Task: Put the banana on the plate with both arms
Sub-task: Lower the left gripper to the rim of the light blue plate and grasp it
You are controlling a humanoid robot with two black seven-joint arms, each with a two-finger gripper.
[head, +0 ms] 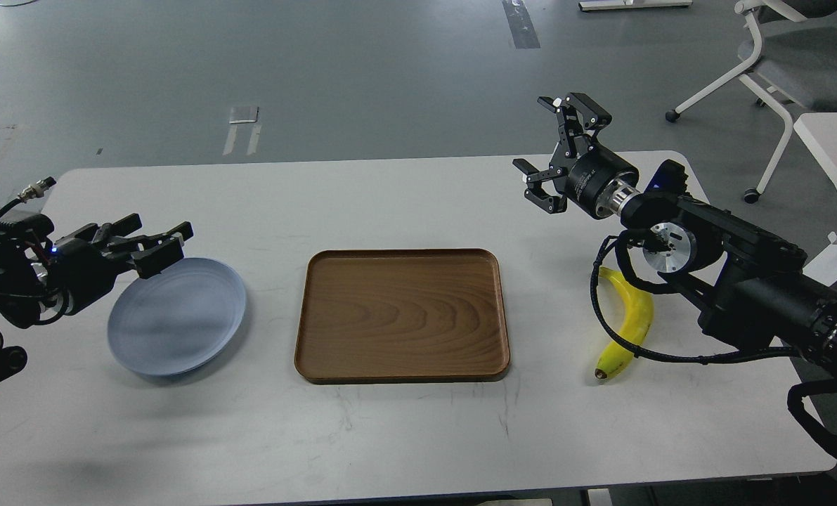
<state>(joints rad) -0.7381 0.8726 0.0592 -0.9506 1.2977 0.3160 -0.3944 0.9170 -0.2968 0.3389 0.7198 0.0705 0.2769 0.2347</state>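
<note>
1. Hanging in the air by the plate [177,320], the left pincer [157,247] has its two black fingers spread wide open, and the plate lies flat on the white table [390,436].
2. Reaching in from the left edge, the left arm [17,274] hangs above the table, with a small blue light showing just behind the pincer's base.
3. To the right of the left pincer, past the plate, a brown wooden tray [402,316] lies flat on the table, bare inside and well apart from both pincers.
4. The right pincer [559,151] hangs in the air with its fingers spread wide apart, clamped on nothing, pointing toward the far left.
5. The banana [632,323] lies on the table below and to the near side of the right pincer, well apart from its fingers, its dark tip toward the near edge and its upper end in view beside the right arm [741,274].
6. A black cable loops down from the right arm and crosses over the banana's lower half.
7. The banana rests right of the tray, not touching it, and far from the plate.
8. Beyond the right pincer, on the grey floor, stands a white-framed chair [783,63].
</note>
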